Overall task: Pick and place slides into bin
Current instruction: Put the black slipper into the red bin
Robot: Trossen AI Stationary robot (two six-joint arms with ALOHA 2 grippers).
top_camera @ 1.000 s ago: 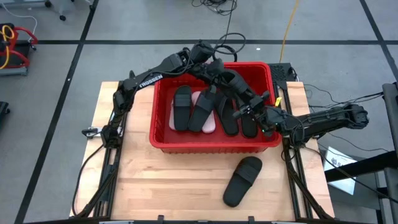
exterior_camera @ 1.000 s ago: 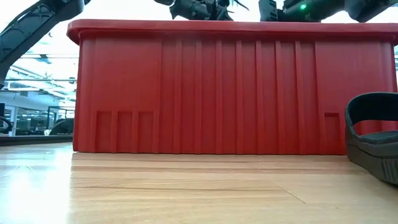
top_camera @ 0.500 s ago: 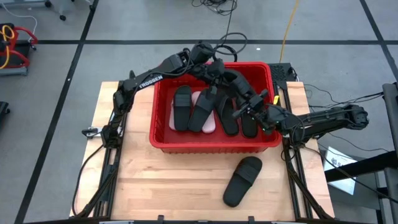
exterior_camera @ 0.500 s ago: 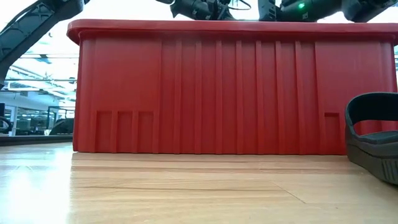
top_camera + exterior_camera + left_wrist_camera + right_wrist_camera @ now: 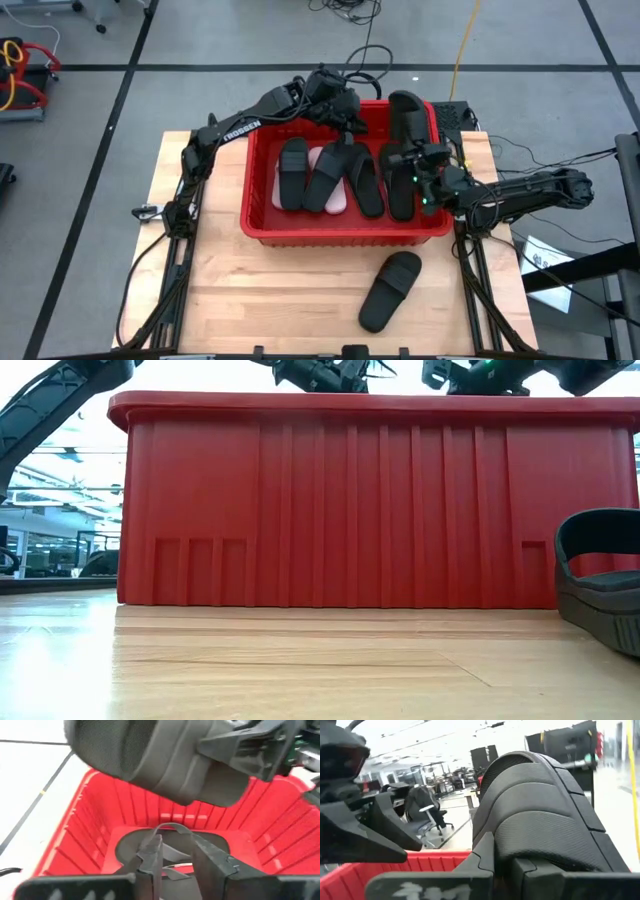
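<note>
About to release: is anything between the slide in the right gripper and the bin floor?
Yes. The right gripper holds a black slide above the bin; other slides already lie beneath it.

You are looking at the bin [image 5: 344,232] sitting toward the far side of the worktop [image 5: 260,300]. Inside it, several slides [image 5: 326,178] are lying side by side. One slide [image 5: 390,290] is resting alone on the worktop, nearer than the bin and toward its right. The right end effector [image 5: 407,152] is holding another slide [image 5: 405,118] over the bin's far right corner, while the left end effector [image 5: 347,127] is hanging over the bin's far wall, just beside it.
</note>
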